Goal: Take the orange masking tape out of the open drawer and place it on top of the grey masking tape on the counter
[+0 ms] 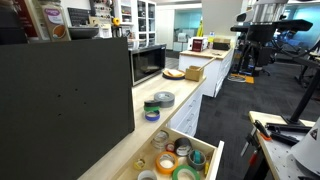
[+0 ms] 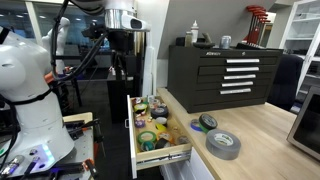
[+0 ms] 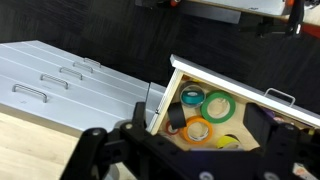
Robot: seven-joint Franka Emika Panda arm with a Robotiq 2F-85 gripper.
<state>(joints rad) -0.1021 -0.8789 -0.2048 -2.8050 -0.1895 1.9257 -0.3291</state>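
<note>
Gripper (image 3: 190, 152): empty, jaws spread wide. In the wrist view the two black fingers (image 3: 95, 148) stand well apart at the bottom edge, with nothing between them.
Gripper position: hangs above the open drawer (image 3: 163, 95), clear of its contents. In an exterior view it points down over the drawer's far end (image 2: 122, 78).
Orange masking tape (image 3: 198, 130): lies flat in the drawer among other rolls, untouched.
Neighbouring rolls: a green roll (image 3: 218, 106) sits just beside the orange one, and a dark roll (image 3: 190, 97) is near the drawer's wooden side wall.
Drawer: pulled fully out from under the counter (image 2: 275, 150) and crowded with tape rolls. It shows in both exterior views.
Grey masking tape (image 2: 223, 144): lies flat on the counter, nothing on top. It is also seen in an exterior view (image 1: 165, 98).
Other counter items: a smaller green roll (image 2: 207, 123) is near the grey tape, with a black tool chest (image 2: 225, 75) behind them.
Arm: white links (image 2: 25, 90) stand beside the drawer.
</note>
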